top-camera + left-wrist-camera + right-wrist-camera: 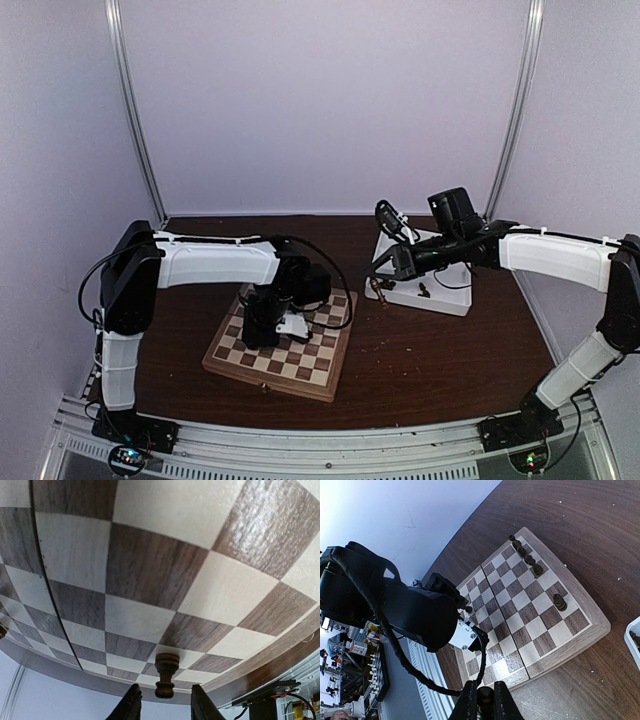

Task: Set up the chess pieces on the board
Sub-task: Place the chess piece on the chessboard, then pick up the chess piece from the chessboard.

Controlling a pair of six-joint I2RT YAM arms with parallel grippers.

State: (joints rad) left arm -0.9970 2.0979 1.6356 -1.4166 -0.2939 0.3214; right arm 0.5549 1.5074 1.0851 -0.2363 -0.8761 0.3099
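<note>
A: Left pincer (165,700)?
B: Jaws parted either side of a dark piece (166,672), clear of it. The piece stands upright on the board (290,367), near the edge.
A: Right pincer (484,690)?
B: Clamped on a second dark piece (485,700), above the worktop (430,360) beside the white tray (445,300).

White compartment tray (432,301) on dark wooden table (440,372), pale walls (320,100) behind

Dark wooden table (430,365), two things on it
The board (290,362) lies left of centre, skewed; a white tray (445,300) sits behind right, apart.
</note>
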